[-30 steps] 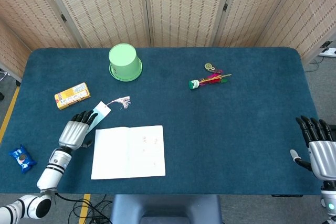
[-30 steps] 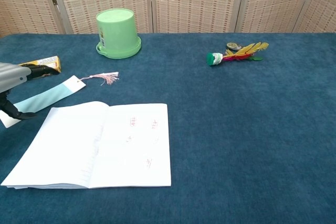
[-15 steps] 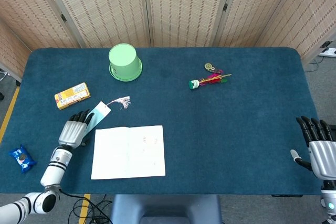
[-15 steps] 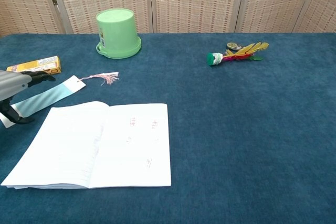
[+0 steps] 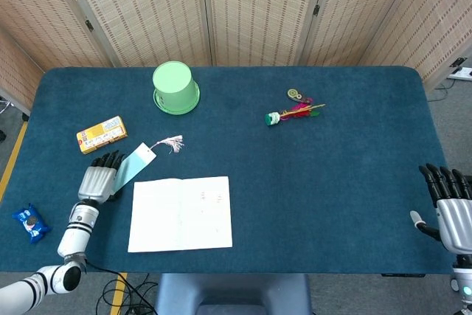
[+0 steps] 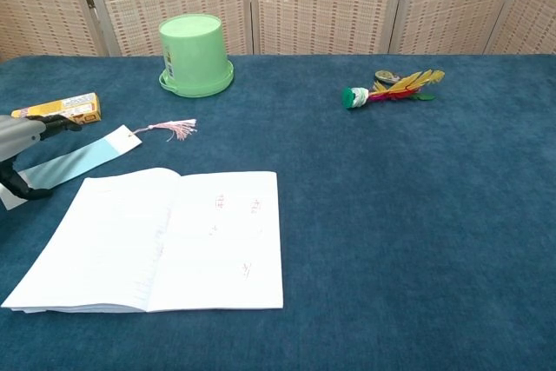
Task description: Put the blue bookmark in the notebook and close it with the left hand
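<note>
While the left hand [image 5: 96,182] rests over the near end of the blue bookmark [image 5: 133,163], its dark fingers lie close together along the strip; whether they actually pinch it I cannot tell. The bookmark lies flat on the table, just left of and beyond the far left corner of the open notebook [image 5: 181,213], its pink tassel [image 5: 171,142] trailing toward the far right. The right hand [image 5: 451,208] waits at the near right edge, well apart from everything, fingers straight, slightly spread and holding nothing.

As I judge it, the risk is the pickup: a thin paper strip lying flat on cloth gives the fingers little to catch, so they may slide over it, crease it or push it under the notebook's edge. If it lifts crooked, it could land half off the page, and the closing cover might then flick it out. A sweep of the arm could also drag the notebook askew.

A dark blue cloth [image 5: 354,153] covers the table, which also carries an upturned green bucket [image 5: 175,88], a yellow box [image 5: 101,134], a blue snack packet [image 5: 31,223] and a feathered shuttlecock [image 5: 293,113]. Woven folding screens [image 5: 258,9] stand behind.
</note>
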